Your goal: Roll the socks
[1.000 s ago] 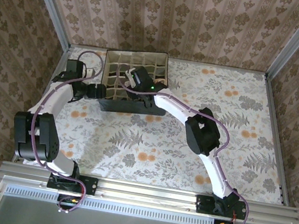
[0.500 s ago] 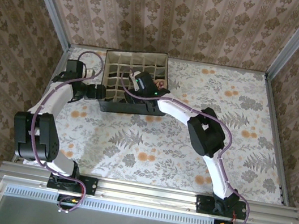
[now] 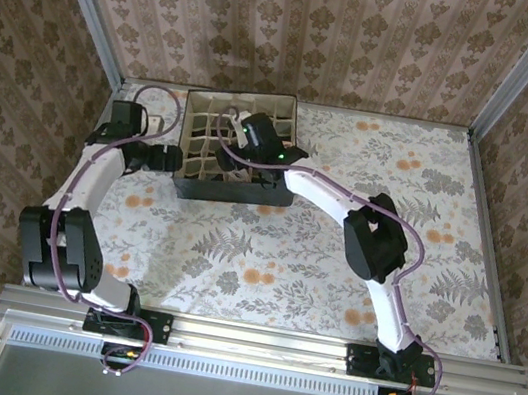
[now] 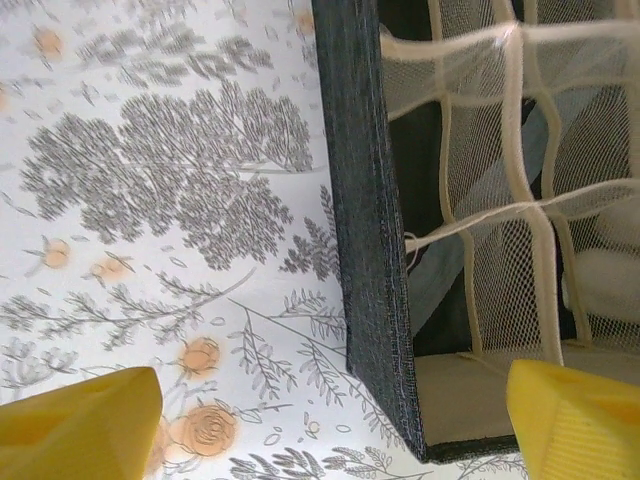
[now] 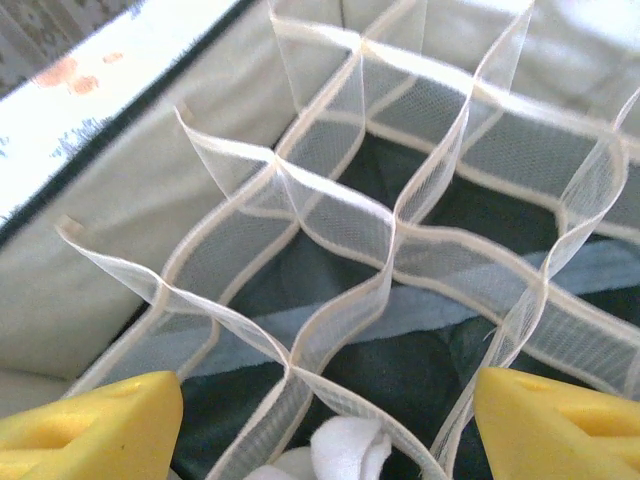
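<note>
While the right gripper [image 5: 322,418] hangs over the box [image 5: 120,220], I see its yellow fingertips [image 5: 90,425] spread wide with nothing pinched between them. Just under the gap, a cream sock [image 5: 335,452] sits bunched in one cell of the mesh dividers [image 5: 390,240], clear of both fingers. Whether both socks are in that bundle I cannot tell.

I judge it light, soft and springy, so a roll would loosen if pulled by a free edge. I would take it across the fat middle, squeezing through all layers and keeping off the flimsy mesh, which looks easy to snag.

The left gripper [image 4: 328,420] is also spread. It straddles the box's dark wall [image 4: 365,250], with one finger over the tablecloth [image 4: 150,200] and the other over the inside.
</note>
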You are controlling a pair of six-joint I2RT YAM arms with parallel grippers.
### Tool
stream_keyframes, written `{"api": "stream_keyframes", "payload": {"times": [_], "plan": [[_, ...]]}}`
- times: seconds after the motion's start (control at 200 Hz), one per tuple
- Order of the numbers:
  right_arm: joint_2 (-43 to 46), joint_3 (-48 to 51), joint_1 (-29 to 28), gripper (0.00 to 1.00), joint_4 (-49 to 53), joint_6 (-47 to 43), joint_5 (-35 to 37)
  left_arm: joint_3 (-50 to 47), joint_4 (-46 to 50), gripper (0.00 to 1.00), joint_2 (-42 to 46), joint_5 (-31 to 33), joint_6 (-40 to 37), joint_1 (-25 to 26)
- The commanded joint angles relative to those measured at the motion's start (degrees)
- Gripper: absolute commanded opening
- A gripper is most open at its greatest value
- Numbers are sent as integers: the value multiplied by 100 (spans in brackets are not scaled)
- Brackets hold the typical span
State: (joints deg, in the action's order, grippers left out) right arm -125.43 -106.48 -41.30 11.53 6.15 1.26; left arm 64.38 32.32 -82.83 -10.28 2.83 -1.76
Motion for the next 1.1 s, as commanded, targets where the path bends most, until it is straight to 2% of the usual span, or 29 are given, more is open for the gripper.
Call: {"api": "stream_keyframes", "payload": {"times": [0.0,0.22,0.31,0.545,0.66,0.775,0.945,1.095], "plan": [[588,-167,25,78,236,-111,180,107,-47,89,422,126,-362,-101],[1881,985,167,80,-71,-158,806,-796,-860,94,1346,300,-707,-189],[2621,1818,307,85,-216,-145,1242,-1205,-1087,100,1752,509,-771,-204],[4520,4194,933,98,-335,-90,2136,-1917,-1129,100,2398,762,-737,-215],[5618,5487,1344,100,-782,-77,2515,-2358,-1380,100,2660,572,-802,-203],[6498,6758,1846,100,-1492,-202,2724,-3097,-2126,100,3130,165,-978,-159],[7127,7928,2601,100,-2023,-54,2645,-4244,-3427,100,3858,63,-824,-148],[7124,8525,2862,100,-2702,-45,2447,-5060,-4362,100,4228,-5,-1036,-145]]}}
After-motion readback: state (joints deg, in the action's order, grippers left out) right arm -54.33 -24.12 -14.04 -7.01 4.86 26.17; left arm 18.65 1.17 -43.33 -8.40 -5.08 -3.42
